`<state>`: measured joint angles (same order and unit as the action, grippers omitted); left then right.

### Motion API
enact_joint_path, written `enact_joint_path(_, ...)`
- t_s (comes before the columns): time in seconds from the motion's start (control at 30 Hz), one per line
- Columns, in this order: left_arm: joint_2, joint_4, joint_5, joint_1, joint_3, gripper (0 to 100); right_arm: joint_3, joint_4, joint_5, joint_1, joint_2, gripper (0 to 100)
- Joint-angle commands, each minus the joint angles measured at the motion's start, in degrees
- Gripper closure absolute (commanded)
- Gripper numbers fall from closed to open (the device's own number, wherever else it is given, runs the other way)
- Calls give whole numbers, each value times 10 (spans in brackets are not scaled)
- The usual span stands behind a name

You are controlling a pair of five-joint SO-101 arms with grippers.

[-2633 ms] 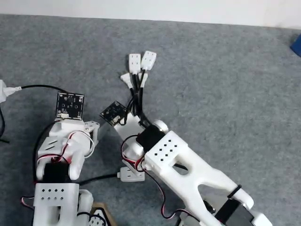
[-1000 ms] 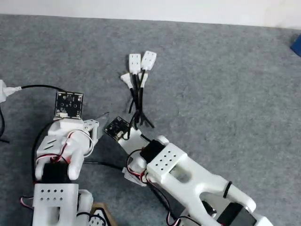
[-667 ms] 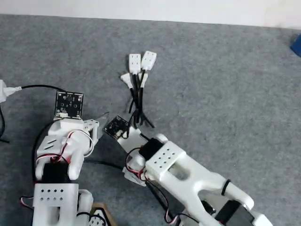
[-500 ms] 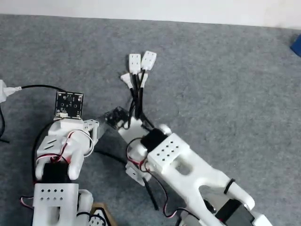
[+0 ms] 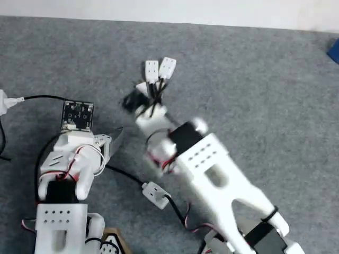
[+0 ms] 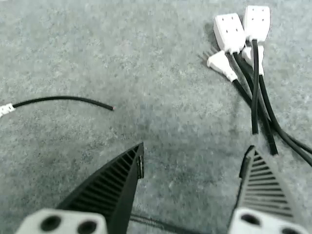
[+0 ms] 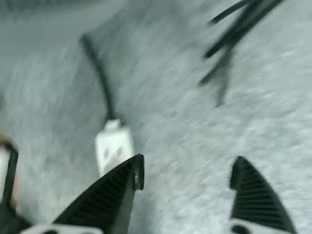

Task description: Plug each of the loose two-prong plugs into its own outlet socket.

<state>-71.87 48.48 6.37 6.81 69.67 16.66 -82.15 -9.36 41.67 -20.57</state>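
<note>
Two white outlet sockets lie side by side at the far middle of the grey carpet, their black cables trailing toward me. In the left wrist view the sockets have two white two-prong plugs lying loose just below them. A third white socket on a black cable rests near the front, between the arms. My right gripper hovers short of the far plugs; its wrist view shows the gripper open over that third socket. My left gripper is open and holds nothing, short of the plugs.
A loose black cable end lies on the carpet ahead of the left gripper. Another white plug on a black cable sits at the left edge. A blue object shows at the right edge. Open carpet lies to the far right.
The right arm swung away from me toward the far sockets and plugs, uncovering the front socket and its cable. The left arm barely moved.
</note>
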Motion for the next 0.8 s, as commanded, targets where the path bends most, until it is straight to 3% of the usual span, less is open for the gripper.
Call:
enact_joint_path(0.0,78,83,33,-40,-94,674,-106,-8,17,-109,-6,692)
enact_joint_path(0.1,200,190,80,-80,-206,676,-174,-36,36,-213,-5,692)
enact_joint_path(0.2,337,296,158,-130,-323,677,-169,-92,33,-271,-10,692)
enact_joint_path(0.33,473,371,239,-179,-432,677,-69,-32,32,-341,-32,692)
enact_joint_path(0.47,529,404,250,-196,-474,677,103,92,31,-397,-80,692)
enact_joint_path(0.67,548,403,242,-210,-428,678,354,248,32,-381,-153,692)
enact_joint_path(0.77,546,351,317,-239,-373,678,379,251,11,-381,-184,692)
